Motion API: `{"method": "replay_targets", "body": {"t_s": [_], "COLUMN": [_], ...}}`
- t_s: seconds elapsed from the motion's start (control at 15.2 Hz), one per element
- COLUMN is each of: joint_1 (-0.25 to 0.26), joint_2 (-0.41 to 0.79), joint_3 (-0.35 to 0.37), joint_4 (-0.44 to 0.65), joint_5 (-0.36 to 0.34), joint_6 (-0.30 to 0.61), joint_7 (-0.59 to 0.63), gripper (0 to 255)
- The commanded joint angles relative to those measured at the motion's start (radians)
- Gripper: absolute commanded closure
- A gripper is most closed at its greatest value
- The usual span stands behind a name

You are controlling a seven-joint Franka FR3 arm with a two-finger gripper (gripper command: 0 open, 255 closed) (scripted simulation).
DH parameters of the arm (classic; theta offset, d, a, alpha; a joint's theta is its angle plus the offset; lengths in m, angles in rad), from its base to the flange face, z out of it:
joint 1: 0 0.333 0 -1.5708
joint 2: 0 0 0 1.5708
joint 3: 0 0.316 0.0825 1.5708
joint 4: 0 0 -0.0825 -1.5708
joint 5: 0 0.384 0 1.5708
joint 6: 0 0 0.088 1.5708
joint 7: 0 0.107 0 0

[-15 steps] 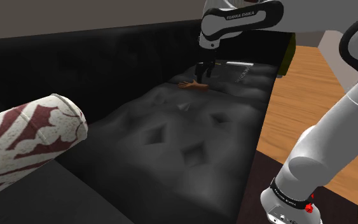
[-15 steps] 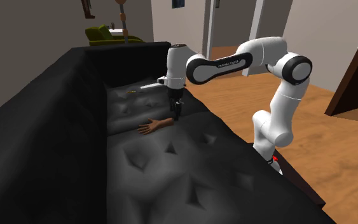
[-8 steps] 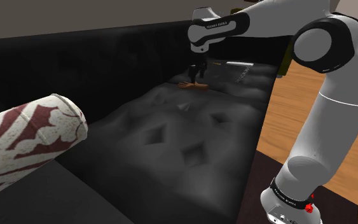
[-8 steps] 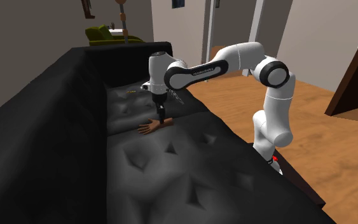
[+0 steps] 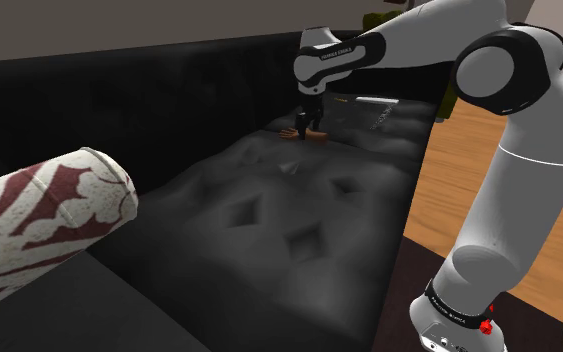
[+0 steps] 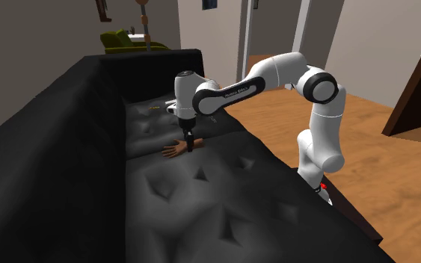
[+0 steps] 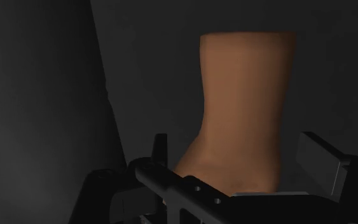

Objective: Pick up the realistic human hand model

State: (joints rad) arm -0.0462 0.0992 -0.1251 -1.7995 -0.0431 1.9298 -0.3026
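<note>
The brown human hand model [image 6: 173, 151] lies flat on the black tufted sofa seat [image 6: 201, 202], close to the backrest. It also appears past the gripper in the shoulder view, hand model [image 5: 291, 133]. My gripper [image 6: 191, 146] points straight down over its wrist end, low to the cushion; the shoulder view has the gripper [image 5: 305, 127] in the same place. In the wrist view the hand model [image 7: 244, 102] runs between the fingers of the open gripper [image 7: 241, 153]. One black finger [image 7: 160, 151] stands on each side, and there is a gap at the other finger [image 7: 323, 159].
A white cylinder with dark red markings [image 5: 49, 220] lies at the shoulder view's lower left. The tall sofa backrest [image 6: 59, 134] rises just behind the hand. Wooden floor [image 6: 366, 149] lies beyond the seat's front edge, with an olive chair [image 6: 123, 39] behind the sofa.
The arm has swung toward the backrest and the gripper has dropped from above the seat down over the hand model's wrist end. The hand model has not moved.
</note>
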Motion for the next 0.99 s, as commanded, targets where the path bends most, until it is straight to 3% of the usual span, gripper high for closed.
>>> {"method": "replay_targets", "body": {"t_s": [0.0,0.59,0.92], "joint_1": [0.000,-0.001,-0.001], "joint_2": [0.001,0.000,-0.007], "joint_3": [0.000,-0.001,-0.001], "joint_4": [-0.005,-0.007,0.051], "joint_5": [0.000,0.000,0.000], "joint_6": [0.006,0.008,-0.058], "joint_7": [0.000,-0.002,-0.004], "gripper": [255,255,255]}}
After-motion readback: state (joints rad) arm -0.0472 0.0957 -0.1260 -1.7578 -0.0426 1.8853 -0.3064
